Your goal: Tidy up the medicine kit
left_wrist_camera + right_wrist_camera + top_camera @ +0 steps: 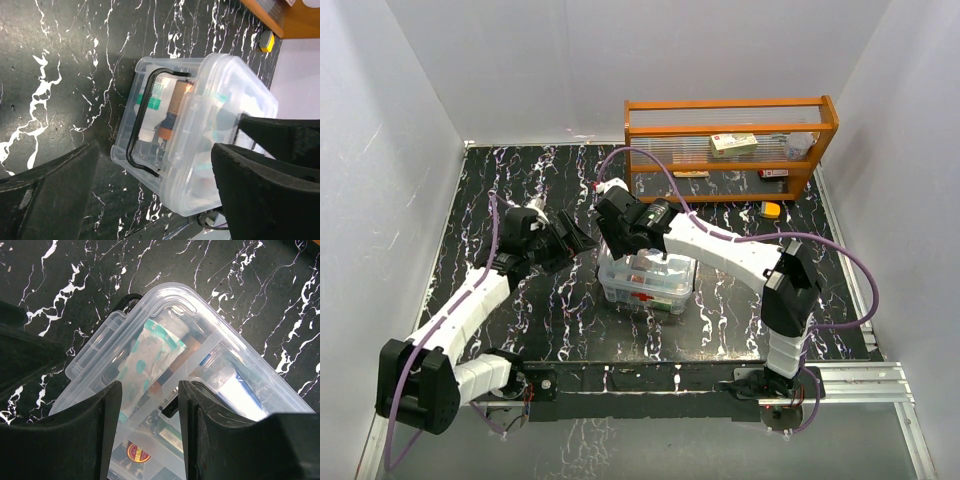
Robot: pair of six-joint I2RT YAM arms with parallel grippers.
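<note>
The medicine kit (645, 282) is a clear plastic box with its clear lid on, at the table's middle. My right gripper (616, 222) hovers over its far-left end. In the right wrist view it (150, 387) is open just above the lid (210, 340), with a dark handle part (171, 408) beside the right finger. A teal-spotted packet (150, 355) and a red round label (136, 452) show through the lid. My left gripper (575, 238) is open just left of the kit. Its view (155, 150) shows the kit's end with a dark handle (136, 135) and bottles (167, 112) inside.
The orange wooden rack (730, 150) stands at the back right with a small carton (735, 143) on its shelf. A yellow object (772, 209) lies in front of it. White walls enclose the black marbled table (520, 310).
</note>
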